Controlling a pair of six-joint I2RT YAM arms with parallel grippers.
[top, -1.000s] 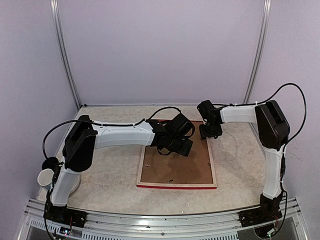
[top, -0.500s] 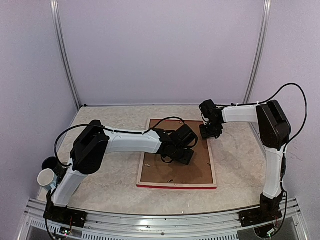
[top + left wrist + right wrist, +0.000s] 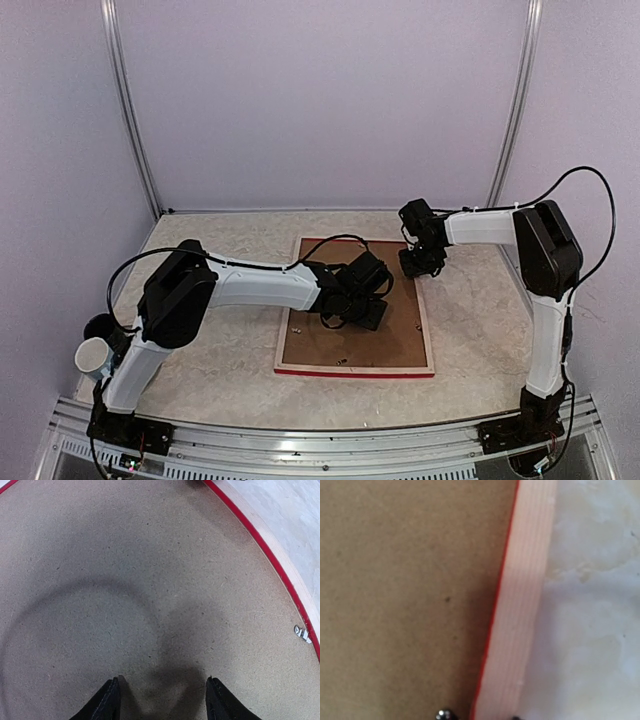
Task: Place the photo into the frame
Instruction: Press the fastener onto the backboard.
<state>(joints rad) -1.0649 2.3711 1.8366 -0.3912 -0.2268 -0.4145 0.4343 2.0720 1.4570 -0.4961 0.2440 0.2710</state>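
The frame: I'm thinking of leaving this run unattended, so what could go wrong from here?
The left gripper is open over the flat backing board, away from its edges, and may only scrape or press it. The right gripper is at the frame's right rail and could nudge or tilt the frame. A small metal tab by a rail might snag the board.

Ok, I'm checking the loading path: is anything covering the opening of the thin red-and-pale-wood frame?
Yes. A plain brown cardboard backing board lies flat inside the thin red-edged wooden frame, filling its opening. The photo is not in view.
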